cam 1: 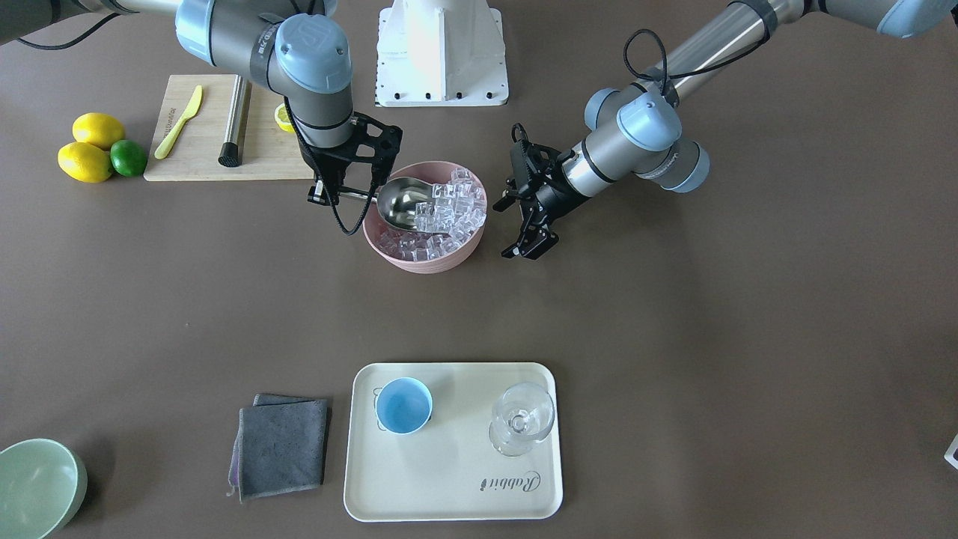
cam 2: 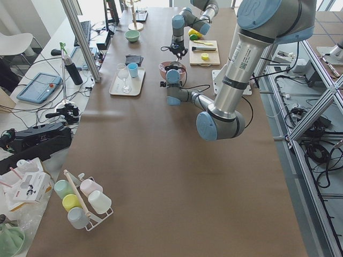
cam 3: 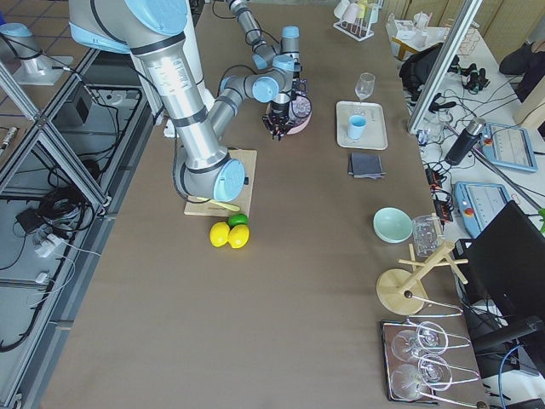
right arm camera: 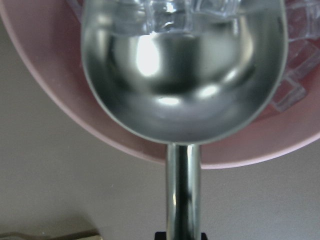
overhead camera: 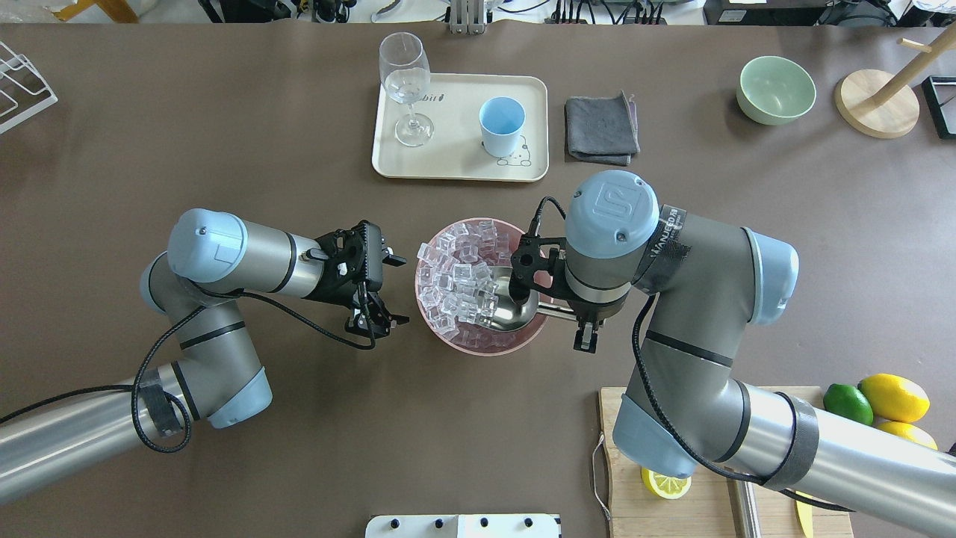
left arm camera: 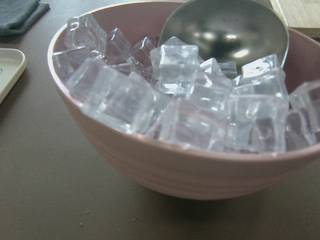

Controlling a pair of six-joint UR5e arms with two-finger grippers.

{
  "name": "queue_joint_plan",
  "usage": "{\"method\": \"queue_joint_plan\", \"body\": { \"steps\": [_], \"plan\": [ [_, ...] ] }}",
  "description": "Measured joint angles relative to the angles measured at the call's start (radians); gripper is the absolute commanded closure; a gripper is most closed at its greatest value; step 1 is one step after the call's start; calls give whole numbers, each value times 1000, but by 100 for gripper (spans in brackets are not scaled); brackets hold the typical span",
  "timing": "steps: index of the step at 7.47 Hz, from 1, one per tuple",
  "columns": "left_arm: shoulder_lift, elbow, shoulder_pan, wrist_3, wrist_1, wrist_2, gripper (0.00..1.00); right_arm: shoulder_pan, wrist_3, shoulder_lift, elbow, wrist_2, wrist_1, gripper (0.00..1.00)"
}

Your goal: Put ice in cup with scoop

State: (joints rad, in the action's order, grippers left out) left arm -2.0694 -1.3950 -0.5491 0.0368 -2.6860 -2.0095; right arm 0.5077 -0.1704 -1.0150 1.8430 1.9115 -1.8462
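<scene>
The ice (cam 1: 449,206) fills a pink bowl (cam 1: 426,262) at mid-table; it also shows in the overhead view (overhead camera: 459,276) and the left wrist view (left arm camera: 190,100). My right gripper (cam 1: 340,191) is shut on the rod handle of the steel scoop (cam 1: 404,206). The scoop's trough (right arm camera: 185,75) lies inside the bowl with its front edge pushed into the cubes. My left gripper (cam 1: 525,224) is open and empty, close beside the bowl's other side. The light-blue cup (cam 1: 404,405) stands empty on a cream tray (cam 1: 449,509), away from both grippers.
A clear stemmed glass (cam 1: 522,419) shares the tray. A grey cloth (cam 1: 283,445) and a pale green bowl (cam 1: 34,486) lie beside it. A cutting board (cam 1: 202,161) with a yellow knife (cam 1: 178,123) and steel cylinder (cam 1: 234,123), lemons (cam 1: 93,146) and a lime (cam 1: 129,157) sit behind the right arm.
</scene>
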Motion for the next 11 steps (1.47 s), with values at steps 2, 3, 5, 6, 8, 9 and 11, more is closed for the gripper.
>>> {"method": "queue_joint_plan", "body": {
  "steps": [2, 3, 5, 6, 8, 9, 11],
  "plan": [
    [0, 0, 0, 0, 0, 0, 2, 0, -2, 0, 7, 13, -6, 100],
    [0, 0, 0, 0, 0, 0, 2, 0, -5, 3, 11, 16, -15, 100],
    [0, 1, 0, 0, 0, 1, 2, 0, -10, 3, 25, 18, -22, 100],
    [0, 1, 0, 0, 0, 1, 2, 0, -15, 0, 36, 18, -23, 100],
    [0, 1, 0, 0, 0, 1, 2, 0, -33, -6, 52, 23, -22, 100],
    [0, 1, 0, 0, 0, 1, 2, 0, -36, -9, 57, 32, -19, 100],
    [4, -1, -1, -1, 0, 1, 2, 1, -40, -17, 71, 48, -11, 100]
  ]
}}
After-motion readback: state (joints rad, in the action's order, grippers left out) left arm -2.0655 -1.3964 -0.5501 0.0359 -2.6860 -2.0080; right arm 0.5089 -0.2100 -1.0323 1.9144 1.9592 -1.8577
